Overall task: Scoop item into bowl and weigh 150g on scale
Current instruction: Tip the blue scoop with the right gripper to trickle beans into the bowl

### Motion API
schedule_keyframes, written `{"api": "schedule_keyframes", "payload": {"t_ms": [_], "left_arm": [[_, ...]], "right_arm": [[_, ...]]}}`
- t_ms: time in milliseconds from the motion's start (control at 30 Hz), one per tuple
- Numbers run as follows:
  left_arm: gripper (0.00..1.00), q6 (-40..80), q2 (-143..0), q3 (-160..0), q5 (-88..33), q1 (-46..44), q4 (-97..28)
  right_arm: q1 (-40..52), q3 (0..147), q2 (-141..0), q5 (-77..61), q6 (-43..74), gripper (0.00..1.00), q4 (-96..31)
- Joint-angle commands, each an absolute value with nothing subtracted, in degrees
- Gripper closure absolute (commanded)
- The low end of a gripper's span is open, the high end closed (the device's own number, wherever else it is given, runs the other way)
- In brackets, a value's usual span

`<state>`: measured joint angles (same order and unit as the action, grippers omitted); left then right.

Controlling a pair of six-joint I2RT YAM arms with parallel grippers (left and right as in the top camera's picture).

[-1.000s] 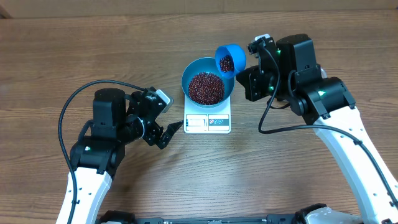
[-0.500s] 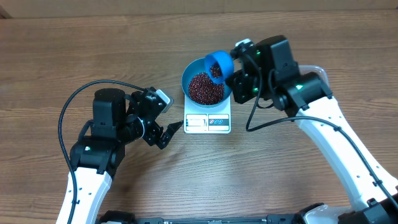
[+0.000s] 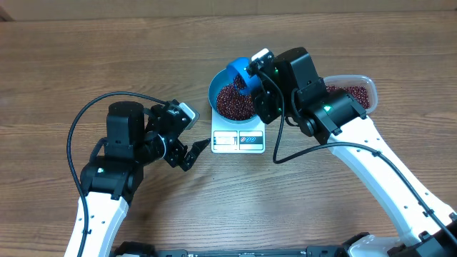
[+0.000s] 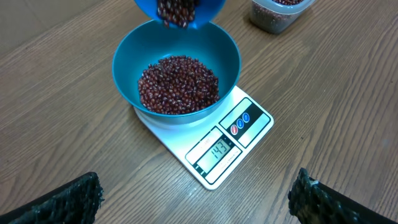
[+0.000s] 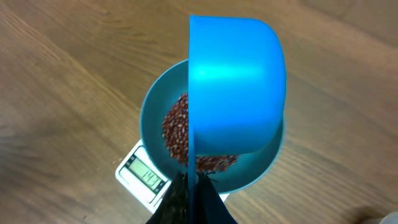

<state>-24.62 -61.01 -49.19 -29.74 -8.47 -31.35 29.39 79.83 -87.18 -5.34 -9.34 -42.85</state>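
White square kitchen scale (image 3: 238,140) lies on the wooden worktop (image 3: 71,57) beside the wide-open left hand (image 3: 194,154), bearing a round teal-blue bowl (image 4: 127,62) of dark red-brown beans (image 4: 178,84). Over the bowl the closed right hand (image 5: 191,202) grips a tipped blue plastic scoop (image 5: 236,81); farther off, a clear plastic tub (image 3: 364,82).

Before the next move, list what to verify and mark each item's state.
1. Seating: round teal-blue bowl rests squarely on the flat white square scale: ok.
2. Target weight: display appears to read 143, short of 150: not ok.
3. Aim: small blue plastic scoop is tipped with its mouth over the bowl: ok.
4. Grip: right gripper shut on the scoop's handle: ok.
5. Clearance: left gripper open, off the scale: ok.
6. Dark red-brown beans left in the scoop: cannot tell how many.
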Motion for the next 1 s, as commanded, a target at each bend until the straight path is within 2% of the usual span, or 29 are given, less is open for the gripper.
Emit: {"api": "schedule_keyframes", "payload": {"t_ms": [0, 967], "left_arm": [[0.0, -25.7, -60.7, -48.9, -29.8, -8.0, -31.3], [0.01, -25.7, -60.7, -48.9, -29.8, -8.0, -31.3]], "right_arm": [[29.6, 81.8, -87.2, -3.9, -12.3, 0.96, -41.8], [29.6, 81.8, -89.4, -3.9, -12.3, 0.96, -41.8]]}}
